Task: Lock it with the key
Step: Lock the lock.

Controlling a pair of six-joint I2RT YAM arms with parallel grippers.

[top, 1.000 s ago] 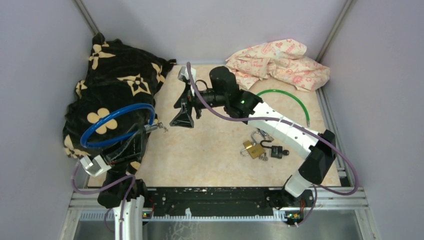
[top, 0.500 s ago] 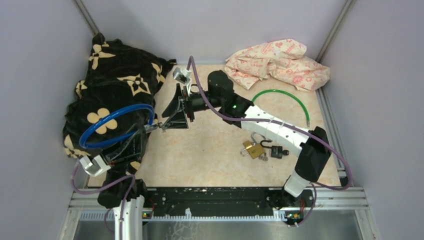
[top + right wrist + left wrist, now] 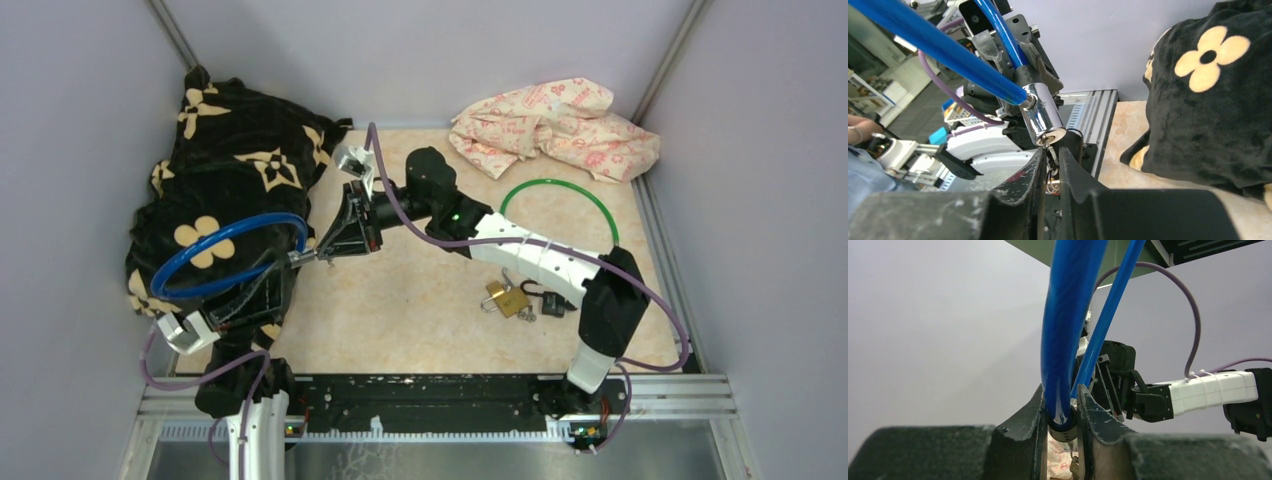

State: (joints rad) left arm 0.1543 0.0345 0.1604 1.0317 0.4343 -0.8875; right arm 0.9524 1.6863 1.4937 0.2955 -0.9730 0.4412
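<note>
Two arms meet over the left side of the table (image 3: pixel 420 320), and the step in hand looks like the turn of the key itself. The left gripper (image 3: pixel 1063 412) is clamped on the blue cable lock (image 3: pixel 1068 315), holding it above the surface by the collar where the loop runs into its chrome cylinder (image 3: pixel 1043 120). The key (image 3: pixel 1049 145) sits in the cylinder's end, and the right gripper (image 3: pixel 322 250) has its fingers drawn in narrowly around the key's head, seemingly pinching it. The next move probably calls for a wrist roll about the cylinder's axis while the left arm holds steady, so that the key neither slips nor bends. The tabletop is pale beige with a marbled pattern, walled by plain lilac panels on metal posts. A black cloth with cream flowers (image 3: pixel 240 160) is heaped at the left, a pink patterned cloth (image 3: pixel 560 125) lies at the far right, and a green cable loop (image 3: pixel 560 185), a brass padlock (image 3: pixel 508 298) and a small black padlock (image 3: pixel 555 303) lie near the right arm.
</note>
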